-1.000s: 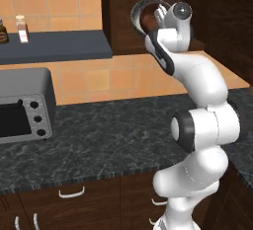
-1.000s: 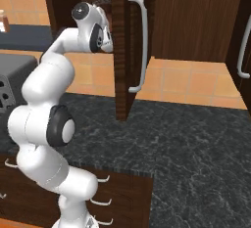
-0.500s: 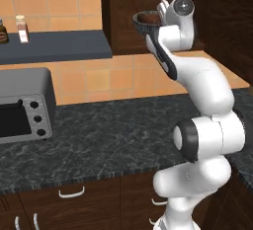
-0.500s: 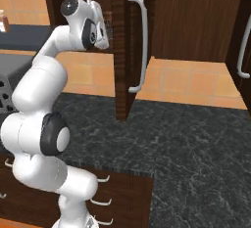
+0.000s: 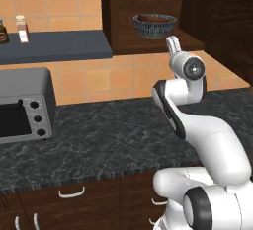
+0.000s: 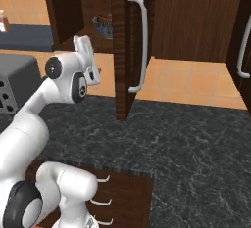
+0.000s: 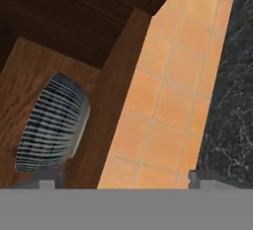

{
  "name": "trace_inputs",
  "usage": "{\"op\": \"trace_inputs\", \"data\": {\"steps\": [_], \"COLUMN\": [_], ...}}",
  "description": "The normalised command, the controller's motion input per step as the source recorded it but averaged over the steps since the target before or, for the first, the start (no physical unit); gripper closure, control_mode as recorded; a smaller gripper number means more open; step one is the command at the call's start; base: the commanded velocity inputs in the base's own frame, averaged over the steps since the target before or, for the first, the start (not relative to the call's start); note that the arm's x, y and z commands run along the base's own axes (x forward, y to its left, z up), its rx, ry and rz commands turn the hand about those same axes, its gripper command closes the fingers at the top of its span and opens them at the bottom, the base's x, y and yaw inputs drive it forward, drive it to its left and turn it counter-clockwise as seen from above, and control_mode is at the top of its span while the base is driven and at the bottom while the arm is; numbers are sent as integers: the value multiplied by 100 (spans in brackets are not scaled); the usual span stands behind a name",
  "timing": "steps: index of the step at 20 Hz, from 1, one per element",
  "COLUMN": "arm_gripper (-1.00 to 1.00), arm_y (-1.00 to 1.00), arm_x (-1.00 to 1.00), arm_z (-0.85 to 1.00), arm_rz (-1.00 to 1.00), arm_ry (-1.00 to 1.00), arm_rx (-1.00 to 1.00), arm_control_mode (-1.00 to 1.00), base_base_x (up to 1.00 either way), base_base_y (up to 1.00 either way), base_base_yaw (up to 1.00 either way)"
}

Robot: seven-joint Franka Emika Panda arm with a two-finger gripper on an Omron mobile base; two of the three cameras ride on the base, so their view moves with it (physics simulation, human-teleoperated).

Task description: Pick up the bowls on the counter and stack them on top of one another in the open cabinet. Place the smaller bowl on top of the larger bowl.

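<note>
The wide grey ribbed bowl point(image 5: 154, 26) stands on the open cabinet's wooden shelf point(image 5: 148, 47), and the small reddish-brown bowl point(image 5: 153, 19) sits inside it. From the right base view the grey bowl point(image 6: 102, 25) peeks out from behind the cabinet door. My gripper point(image 5: 171, 45) points forward, just below and in front of the shelf edge, open and holding nothing. The hand view has the grey bowl point(image 7: 52, 123) side-on on the shelf point(image 7: 24, 81), with the gripper point(image 7: 123, 180) tips wide apart. The dark marbled counter point(image 5: 99, 140) lies below.
A grey toaster oven point(image 5: 22, 105) stands at the counter's left. Above it is a blue-grey wall shelf point(image 5: 54, 46) with small bottles point(image 5: 21, 29). The open cabinet door point(image 6: 121, 51) with its white handle point(image 6: 140, 41) juts out just right of my hand.
My hand has drawn back out of the cabinet and dropped lower, away from the bowls. The bowls are now stacked on the shelf.
</note>
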Motion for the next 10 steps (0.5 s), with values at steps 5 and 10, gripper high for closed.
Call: {"op": "trace_inputs", "data": {"steps": [5, 10], "arm_gripper": [-100, -100], "arm_y": [49, 21], "arm_x": [-100, -55], "arm_z": [-100, -100], "arm_rz": [8, 23], "arm_ry": [-22, -5], "arm_rx": [-41, -84], "arm_control_mode": [-100, -100], "base_base_x": [0, 0], "base_base_y": [0, 0], "base_base_yaw": [0, 0]}}
